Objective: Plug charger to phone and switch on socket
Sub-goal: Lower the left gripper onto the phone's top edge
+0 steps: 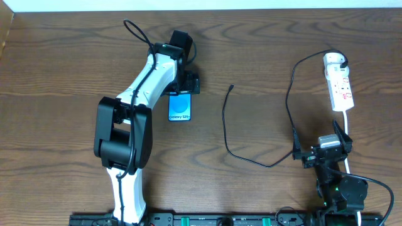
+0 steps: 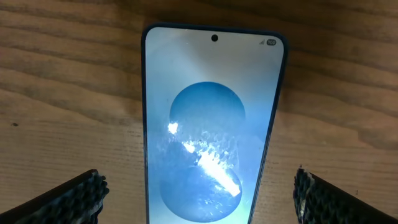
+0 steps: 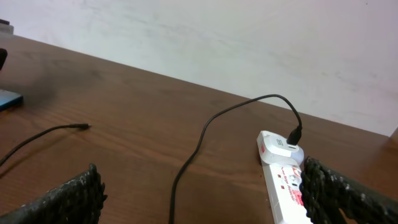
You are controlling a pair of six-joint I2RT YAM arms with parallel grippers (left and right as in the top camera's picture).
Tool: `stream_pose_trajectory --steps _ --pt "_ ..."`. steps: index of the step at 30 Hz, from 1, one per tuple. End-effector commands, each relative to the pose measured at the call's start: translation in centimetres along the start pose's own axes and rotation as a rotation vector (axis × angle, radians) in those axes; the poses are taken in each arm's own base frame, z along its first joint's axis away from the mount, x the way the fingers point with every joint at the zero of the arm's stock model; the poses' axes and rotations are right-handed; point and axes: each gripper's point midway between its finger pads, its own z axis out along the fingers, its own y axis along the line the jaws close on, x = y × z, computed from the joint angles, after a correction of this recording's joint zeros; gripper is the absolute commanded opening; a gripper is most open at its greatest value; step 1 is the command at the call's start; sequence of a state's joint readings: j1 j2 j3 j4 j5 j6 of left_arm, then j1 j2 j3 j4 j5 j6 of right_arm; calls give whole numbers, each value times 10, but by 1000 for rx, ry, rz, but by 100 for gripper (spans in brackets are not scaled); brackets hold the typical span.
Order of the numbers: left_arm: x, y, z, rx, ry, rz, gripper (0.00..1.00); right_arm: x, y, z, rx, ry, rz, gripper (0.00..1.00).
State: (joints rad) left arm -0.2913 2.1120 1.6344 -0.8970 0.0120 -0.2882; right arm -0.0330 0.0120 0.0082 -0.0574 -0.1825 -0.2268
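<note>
The phone (image 1: 180, 108) lies flat on the wooden table, its blue screen lit. My left gripper (image 1: 184, 86) hovers over its far end, open. In the left wrist view the phone (image 2: 208, 124) sits between the two fingertips (image 2: 74, 199) with wood showing on both sides. The black charger cable (image 1: 227, 135) snakes across the middle, its loose tip (image 1: 232, 86) right of the phone; its other end joins a white plug (image 1: 335, 60) in the socket (image 1: 341, 88). My right gripper (image 1: 321, 145) is open near the front right, empty, with the socket (image 3: 283, 186) beside its right finger.
The socket's white cord (image 1: 347, 122) runs toward the front right beside my right arm. The table's far edge meets a white wall (image 3: 249, 37). A rail with equipment (image 1: 207, 220) lines the front edge.
</note>
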Motion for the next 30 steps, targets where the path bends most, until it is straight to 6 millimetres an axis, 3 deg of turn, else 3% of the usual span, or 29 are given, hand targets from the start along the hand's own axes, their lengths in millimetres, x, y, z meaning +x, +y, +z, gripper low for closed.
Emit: stream_pose_trajectory --steps 1,6,30 --pt "8 4 21 -38 44 0 98 0 2 0 -8 -3 12 99" --pt "11 5 31 -46 67 2 98 0 2 0 -8 -3 12 99" --pt "8 4 36 -43 59 1 98 0 2 0 -8 -3 12 99"
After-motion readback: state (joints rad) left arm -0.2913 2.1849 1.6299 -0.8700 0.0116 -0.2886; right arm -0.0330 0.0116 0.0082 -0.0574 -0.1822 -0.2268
